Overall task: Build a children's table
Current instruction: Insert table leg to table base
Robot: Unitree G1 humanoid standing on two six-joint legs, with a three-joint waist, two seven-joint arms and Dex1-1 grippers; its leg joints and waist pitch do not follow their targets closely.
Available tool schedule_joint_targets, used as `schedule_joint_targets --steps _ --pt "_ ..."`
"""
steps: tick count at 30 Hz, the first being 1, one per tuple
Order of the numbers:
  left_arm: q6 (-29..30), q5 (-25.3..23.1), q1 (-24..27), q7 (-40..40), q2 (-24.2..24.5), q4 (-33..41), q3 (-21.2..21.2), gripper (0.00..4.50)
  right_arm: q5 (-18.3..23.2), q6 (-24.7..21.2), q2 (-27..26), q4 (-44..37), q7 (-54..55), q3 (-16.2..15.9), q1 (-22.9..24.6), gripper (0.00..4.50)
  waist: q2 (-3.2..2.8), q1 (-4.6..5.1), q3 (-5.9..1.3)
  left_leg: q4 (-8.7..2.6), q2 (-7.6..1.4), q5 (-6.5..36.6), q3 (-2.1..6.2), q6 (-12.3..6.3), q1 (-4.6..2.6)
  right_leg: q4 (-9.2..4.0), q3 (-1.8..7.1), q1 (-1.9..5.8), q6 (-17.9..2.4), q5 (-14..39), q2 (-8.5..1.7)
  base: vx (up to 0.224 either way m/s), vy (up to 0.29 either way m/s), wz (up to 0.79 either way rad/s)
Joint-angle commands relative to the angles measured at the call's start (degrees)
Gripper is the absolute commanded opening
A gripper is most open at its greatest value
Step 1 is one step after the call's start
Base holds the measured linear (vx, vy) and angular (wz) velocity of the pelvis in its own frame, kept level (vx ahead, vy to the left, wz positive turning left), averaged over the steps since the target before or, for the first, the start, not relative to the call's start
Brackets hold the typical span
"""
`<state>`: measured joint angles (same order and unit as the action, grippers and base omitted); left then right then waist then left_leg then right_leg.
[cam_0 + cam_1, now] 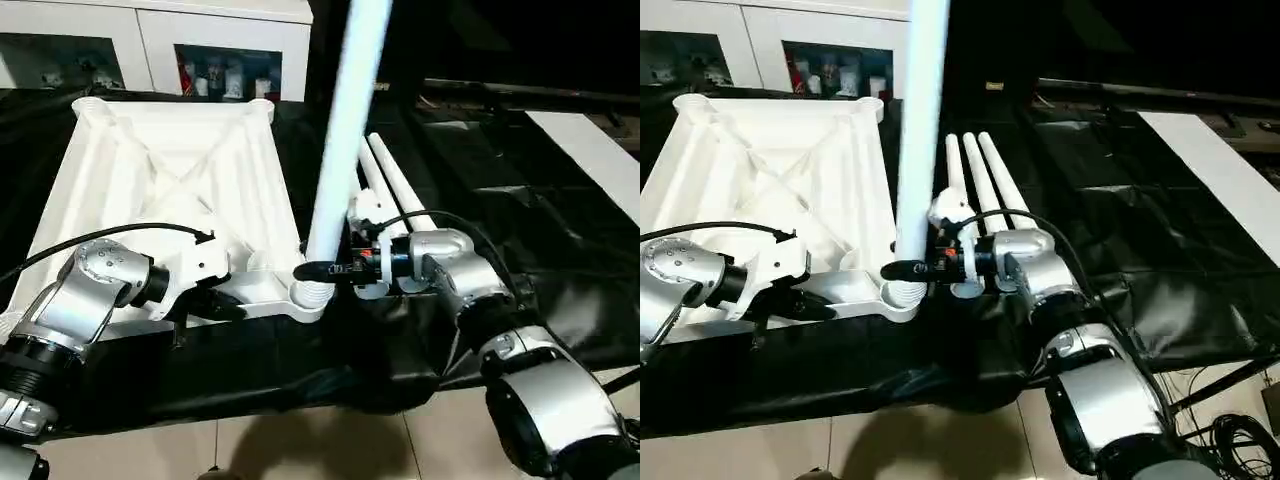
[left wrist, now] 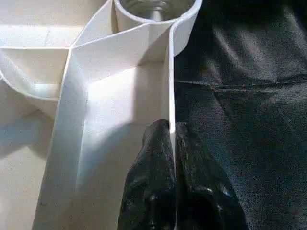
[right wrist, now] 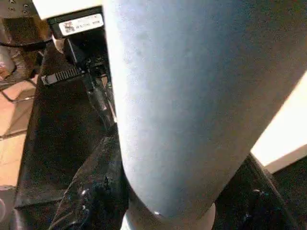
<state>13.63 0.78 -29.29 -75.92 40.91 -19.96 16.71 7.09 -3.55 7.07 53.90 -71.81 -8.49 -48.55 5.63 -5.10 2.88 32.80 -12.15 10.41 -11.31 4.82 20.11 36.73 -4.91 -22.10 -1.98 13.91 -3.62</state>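
The white top point(image 1: 170, 190) lay upside down, ribs up, on the left of the black-draped bench point(image 1: 520, 190). At its near edge the left claw point(image 2: 170, 143) was clenched on the thin rim wall, one finger point(image 2: 153, 182) inside and one outside. Further right, in the near right corner socket point(image 1: 312, 293), a leg point(image 1: 345, 130) stood upright. The right claw point(image 1: 318, 271) gripped that leg just above the socket, a finger point(image 3: 93, 191) on either side. Right of it, three more legs point(image 1: 980, 180) lay side by side on the bench.
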Motion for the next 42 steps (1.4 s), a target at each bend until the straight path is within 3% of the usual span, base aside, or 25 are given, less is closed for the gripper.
schedule_joint_targets --steps 1,6,7,12,24,33,39,40,41,42 --pt "-0.1 -0.3 0.5 -1.3 -0.3 0.8 1.9 0.0 -0.9 -1.3 0.0 0.6 0.1 -0.7 0.1 1.87 -1.3 -0.05 -3.53 -2.88 -2.18 1.6 0.72 -2.31 -0.55 -2.7 3.76 2.93 -14.3 -7.7 -4.82 0.0 0.0 0.0" --pt "0.0 -0.4 0.7 -1.2 -0.3 0.8 1.8 0.0 -1.4 -1.4 -0.6 0.9 0.0 -1.4 -0.2 1.87 -1.17 -0.11 -3.53 -2.85 -2.17 1.4 0.72 -2.28 -0.59 -2.62 3.72 2.88 -14.3 -7.8 -4.82 0.0 0.0 0.0" --pt "-0.1 -0.5 0.7 -1.1 -0.4 0.7 1.8 0.0 -1.6 -1.4 -0.8 0.8 -0.2 -1.8 -0.3 1.87 -0.91 -0.04 -3.5 -2.83 -2.16 1.5 0.72 -2.18 -0.52 -2.64 3.74 2.92 -14.1 -7.5 -4.82 0.0 0.0 0.0" --pt "0.0 -0.5 0.8 -0.9 -0.5 0.8 1.7 0.0 -2.5 -0.7 -0.9 2.1 1.5 -1.8 -0.7 1.87 -0.89 0.03 -3.4 -2.9 -2.16 2.6 0.79 -1.51 -0.55 -2.82 3.84 2.86 -13.5 -5.0 -4.93 0.0 0.0 0.0" --pt "0.0 -0.5 0.8 -0.8 -0.7 0.7 1.6 0.0 -2.6 -1.2 -0.4 5.2 5.1 -0.2 1.0 1.87 -0.97 0.05 -3.49 -2.81 -2.14 3.1 0.77 -1.09 -0.56 -2.73 3.85 2.87 -13.8 -5.5 -4.86 0.0 0.0 0.0" --pt "-0.1 -0.7 0.4 -0.5 -1.3 0.4 1.6 0.0 0.3 -1.0 -1.0 6.4 11.7 4.3 3.6 1.87 -1.09 0.2 -3.43 -3.05 -2.21 5.4 0.93 0.21 -0.69 -3.14 3.87 2.77 -13.0 -1.9 -5.01 0.0 0.0 0.0" --pt "-0.1 -0.9 0.0 -0.3 -1.8 0.0 1.8 0.0 1.8 0.0 -1.7 5.9 16.8 7.1 6.7 1.87 -1.7 0.3 -3.28 -3.31 -2.36 8.5 1.06 1.8 -0.96 -3.62 3.96 2.46 -12.3 1.9 -5.11 0.0 0.0 0.0" --pt "-0.1 -0.9 0.0 -0.3 -1.8 0.0 1.8 0.0 1.8 0.0 -1.7 5.9 16.8 7.2 6.7 1.87 -1.55 0.41 -3.27 -3.33 -2.37 9.3 1.09 2.06 -0.95 -3.71 3.97 2.47 -12.2 2.6 -5.1 0.0 0.0 0.0" --pt "-0.3 -1.0 -0.2 -0.3 -1.8 -0.3 1.8 0.0 2.1 0.4 -2.0 5.2 17.8 7.5 7.9 1.87 -1.85 0.36 -3.27 -3.35 -2.33 9.7 1.11 2.19 -1.03 -3.77 3.99 2.44 -12.0 3.0 -5.11 0.0 0.0 0.0" --pt "-0.3 -1.0 -0.2 -0.3 -1.9 -0.4 1.8 0.0 2.2 0.5 -2.0 5.1 18.0 7.5 8.1 1.87 -1.64 0.4 -3.31 -3.31 -2.33 9.5 1.07 2.2 -0.98 -3.77 4.02 2.49 -12.0 2.7 -5.1 0.0 0.0 0.0"
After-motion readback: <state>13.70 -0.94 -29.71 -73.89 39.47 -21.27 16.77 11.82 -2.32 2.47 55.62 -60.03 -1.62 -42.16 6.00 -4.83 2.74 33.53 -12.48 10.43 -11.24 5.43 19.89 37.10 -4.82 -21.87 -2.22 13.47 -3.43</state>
